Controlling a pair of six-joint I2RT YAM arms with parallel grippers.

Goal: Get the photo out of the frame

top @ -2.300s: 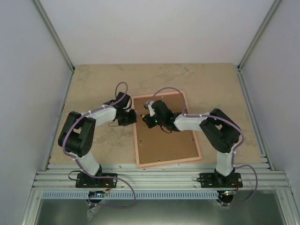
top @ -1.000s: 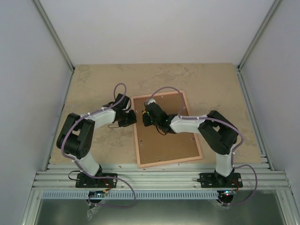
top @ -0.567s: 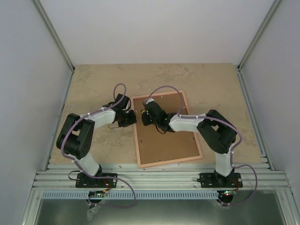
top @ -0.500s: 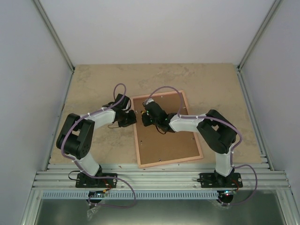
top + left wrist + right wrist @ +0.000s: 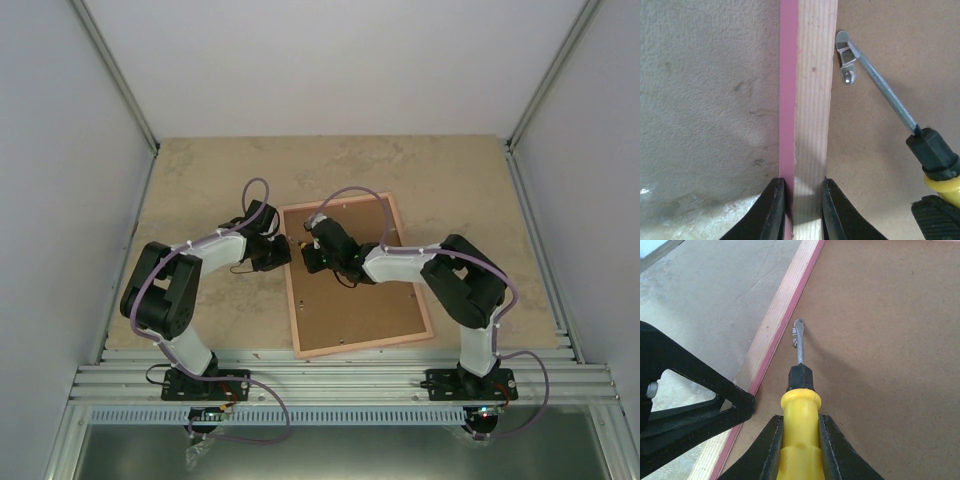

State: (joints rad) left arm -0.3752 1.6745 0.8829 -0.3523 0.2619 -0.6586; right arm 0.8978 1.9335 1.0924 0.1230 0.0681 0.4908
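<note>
The pink frame (image 5: 412,283) lies face down on the table, its brown fibreboard back (image 5: 355,300) up. The photo is hidden under the back. My left gripper (image 5: 799,197) is shut on the frame's left rail (image 5: 812,100), one finger on each side. My right gripper (image 5: 799,440) is shut on a yellow-handled screwdriver (image 5: 799,415). Its metal tip rests on a small metal retaining clip (image 5: 797,332) by the rail; the clip (image 5: 845,56) and the screwdriver shaft (image 5: 885,95) also show in the left wrist view.
The frame's rail (image 5: 777,335) runs diagonally past my left gripper's black fingers (image 5: 700,395) in the right wrist view. Beige stone-look table (image 5: 200,180) lies around the frame. Grey walls stand at the back and both sides; a metal rail (image 5: 340,380) runs along the near edge.
My right gripper with the screwdriver shifted slightly left towards the frame's left rail, then edged back a little right. The left gripper and the frame have stayed where they were.
</note>
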